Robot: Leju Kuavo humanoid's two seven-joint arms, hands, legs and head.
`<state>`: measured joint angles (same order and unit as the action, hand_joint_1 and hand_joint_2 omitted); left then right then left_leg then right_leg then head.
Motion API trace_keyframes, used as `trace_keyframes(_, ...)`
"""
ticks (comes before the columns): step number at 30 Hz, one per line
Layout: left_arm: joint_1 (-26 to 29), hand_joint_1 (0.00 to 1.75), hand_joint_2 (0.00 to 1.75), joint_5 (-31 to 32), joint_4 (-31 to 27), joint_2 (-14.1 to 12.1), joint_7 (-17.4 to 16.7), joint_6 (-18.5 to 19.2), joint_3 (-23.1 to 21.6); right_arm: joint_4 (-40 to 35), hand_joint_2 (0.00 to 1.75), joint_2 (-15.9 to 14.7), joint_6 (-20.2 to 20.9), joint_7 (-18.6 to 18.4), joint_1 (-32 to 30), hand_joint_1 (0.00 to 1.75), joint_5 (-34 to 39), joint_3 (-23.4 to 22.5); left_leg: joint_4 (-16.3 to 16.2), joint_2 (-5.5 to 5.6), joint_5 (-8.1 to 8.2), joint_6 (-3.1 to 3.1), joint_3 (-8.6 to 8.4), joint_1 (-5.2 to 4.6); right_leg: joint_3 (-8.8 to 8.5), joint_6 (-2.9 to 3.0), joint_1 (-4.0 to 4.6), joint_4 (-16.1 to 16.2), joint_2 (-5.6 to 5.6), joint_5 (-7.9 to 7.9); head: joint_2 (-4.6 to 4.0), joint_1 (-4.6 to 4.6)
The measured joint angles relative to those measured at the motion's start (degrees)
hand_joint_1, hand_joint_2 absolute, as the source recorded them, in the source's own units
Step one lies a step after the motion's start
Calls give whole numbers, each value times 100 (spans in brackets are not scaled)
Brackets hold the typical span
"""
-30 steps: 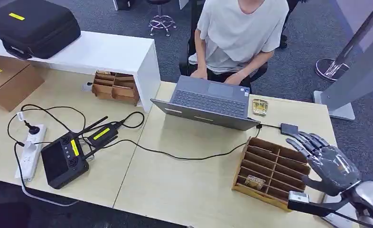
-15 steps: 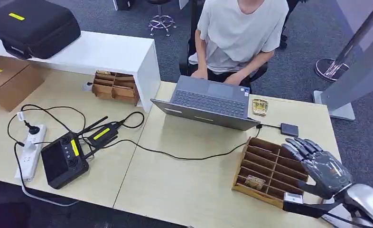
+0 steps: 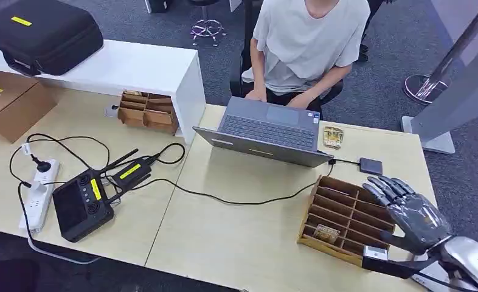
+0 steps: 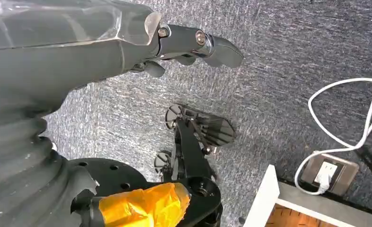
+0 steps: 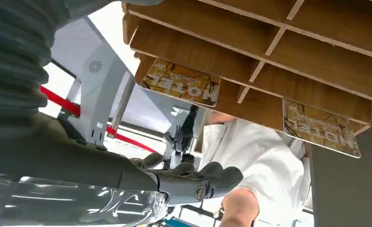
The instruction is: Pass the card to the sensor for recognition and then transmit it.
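Observation:
A wooden slotted tray [image 3: 340, 207] lies on the right side of the desk. One patterned card [image 3: 326, 232] sits in a near slot; the right wrist view shows two such cards [image 5: 181, 82] [image 5: 321, 127] in the tray's slots [image 5: 279, 42]. A third card [image 3: 332, 136] lies by the laptop. The small dark sensor box [image 3: 370, 165] sits beyond the tray on a cable. My right hand [image 3: 410, 213] hovers over the tray's right end, fingers [image 5: 193, 182] stretched out and holding nothing. My left hand [image 4: 127, 47] hangs over the carpet, holding nothing.
A person sits behind the open laptop [image 3: 267, 131] at the desk's far edge. A black cable [image 3: 236, 201] crosses the middle of the desk. On the left are a controller [image 3: 81, 204], a power strip [image 3: 37, 191], a second wooden tray [image 3: 147, 111] and a black case [image 3: 42, 33].
My right hand has lowered a little over the tray's right end, then held still. The cards and sensor box stayed where they were.

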<state>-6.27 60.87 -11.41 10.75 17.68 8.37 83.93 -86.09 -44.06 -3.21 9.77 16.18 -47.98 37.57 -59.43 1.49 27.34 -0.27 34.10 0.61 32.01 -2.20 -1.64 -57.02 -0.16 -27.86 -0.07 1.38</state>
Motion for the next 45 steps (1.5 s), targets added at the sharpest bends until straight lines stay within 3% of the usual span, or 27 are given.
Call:
trace_keyframes(3,1,0,175,0,0,0,0,0,0,24,175,33,-74,2,-33,0,-50,-2,0,0,0,0,0,0,0,0,0,0,0,0,0,0)
trace_keyframes(7,1,0,175,28,0,2,7,7,0,35,175,260,-1186,53,-271,0,-539,-183,0,0,0,0,-1,1,0,0,1,0,0,0,0,2)
trace_keyframes(9,-5,0,175,35,0,4,7,7,0,37,175,356,-1344,2,-379,0,-680,-227,1,1,0,0,0,1,0,0,1,0,-1,-1,0,-2)
trace_keyframes(29,-4,0,175,70,0,7,7,11,-4,168,175,573,-1353,-70,-654,0,-769,-620,1,-1,0,0,-1,0,1,0,0,0,1,0,0,0)
trace_keyframes(45,9,0,175,83,0,4,4,26,-13,739,175,522,-1397,-238,-873,0,-632,-1469,0,-1,0,0,-1,-1,1,0,0,1,2,0,0,0)
